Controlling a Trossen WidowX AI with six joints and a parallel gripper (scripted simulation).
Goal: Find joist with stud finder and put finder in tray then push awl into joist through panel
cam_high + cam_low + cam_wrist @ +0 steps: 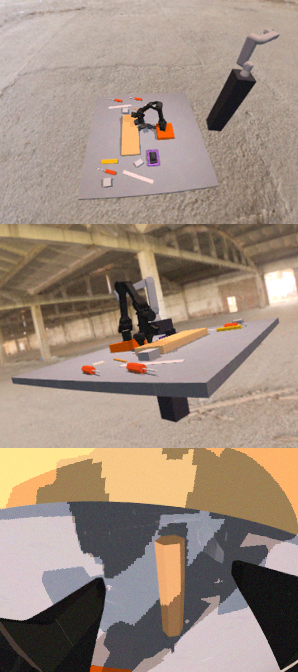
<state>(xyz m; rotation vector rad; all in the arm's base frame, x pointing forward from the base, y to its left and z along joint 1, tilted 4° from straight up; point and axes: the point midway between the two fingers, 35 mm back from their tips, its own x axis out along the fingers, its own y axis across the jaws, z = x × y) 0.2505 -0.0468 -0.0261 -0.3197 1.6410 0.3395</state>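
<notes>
The awl [135,109] [119,360] [170,590] lies on the table between the panel and the arm's base, its orange handle toward the panel. My gripper [135,119] [170,575] is open, with nothing held. In the wrist view the awl shows between the two dark fingertips, which do not appear to touch it. The tan floor panel [130,140] [181,340] lies flat; part of its far end is hidden by the arm in the top view. The black stud finder [153,156] sits inside the purple tray [148,164]. No hole can be made out in the panel.
The arm stands on an orange base [165,134] [119,347]. Beyond the panel lie a grey block [125,110] [148,354], a pale strip [116,107] and two red screwdrivers [137,99] [136,367]. Near the front are a yellow bar [109,161], another screwdriver [110,172] and a long strip [137,176].
</notes>
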